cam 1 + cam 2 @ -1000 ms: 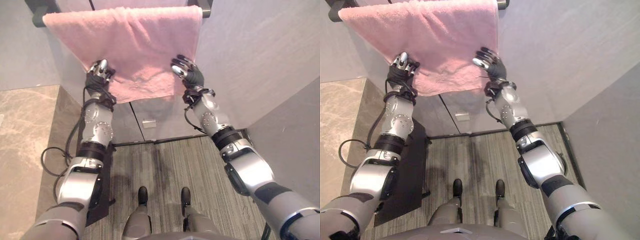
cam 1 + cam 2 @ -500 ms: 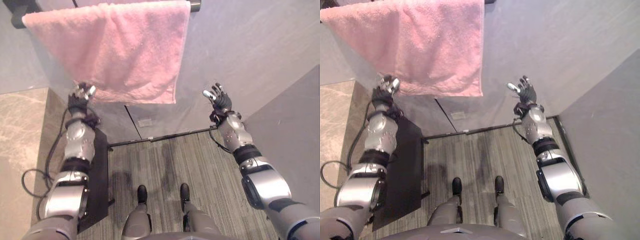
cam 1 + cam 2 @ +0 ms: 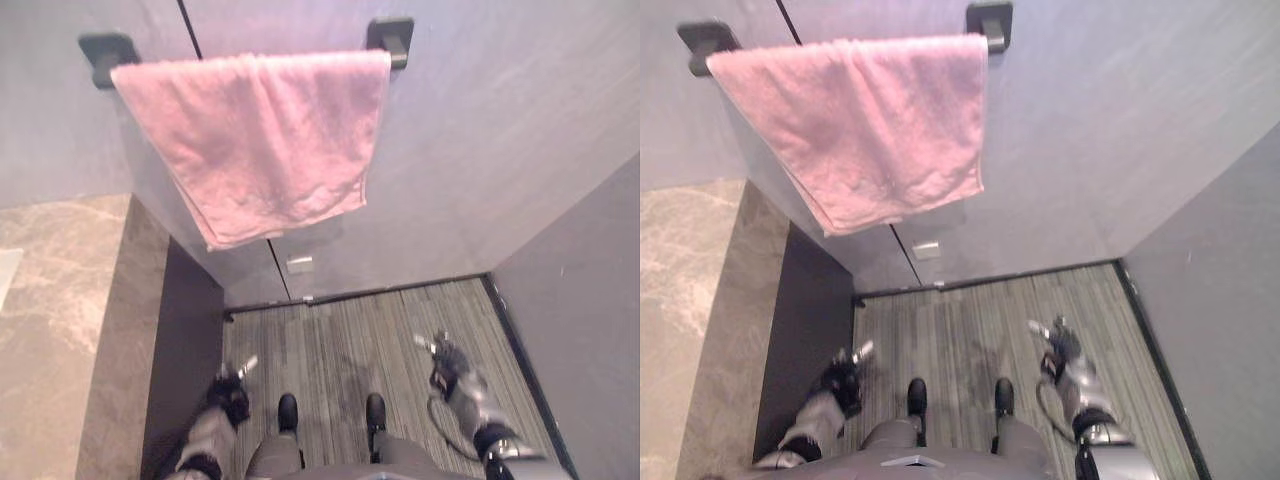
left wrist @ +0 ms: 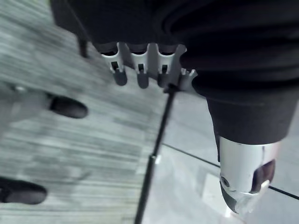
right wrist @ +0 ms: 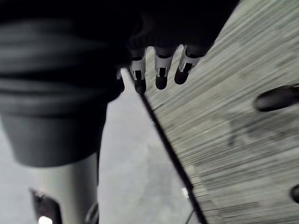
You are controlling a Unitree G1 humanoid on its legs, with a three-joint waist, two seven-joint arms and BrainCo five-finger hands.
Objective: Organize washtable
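Pink towel [image 3: 255, 140] on rail [image 3: 391, 40], well above left hand [image 3: 228, 395] and right hand [image 3: 447, 365], both loose-fingered, empty

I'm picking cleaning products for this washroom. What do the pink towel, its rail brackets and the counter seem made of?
Towel: terry cloth, likely cotton; fuzzy nap, limp drape. Brackets: matte black, probably coated metal; hard to tell. Counter: beige stone, perhaps marble; pale veins, slight sheen.

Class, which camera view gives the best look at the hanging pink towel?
The left eye view: the pink towel hangs whole and central between two dark brackets. The right eye view shows the same towel whole, nearer its left edge. The wrist views face the striped floor.
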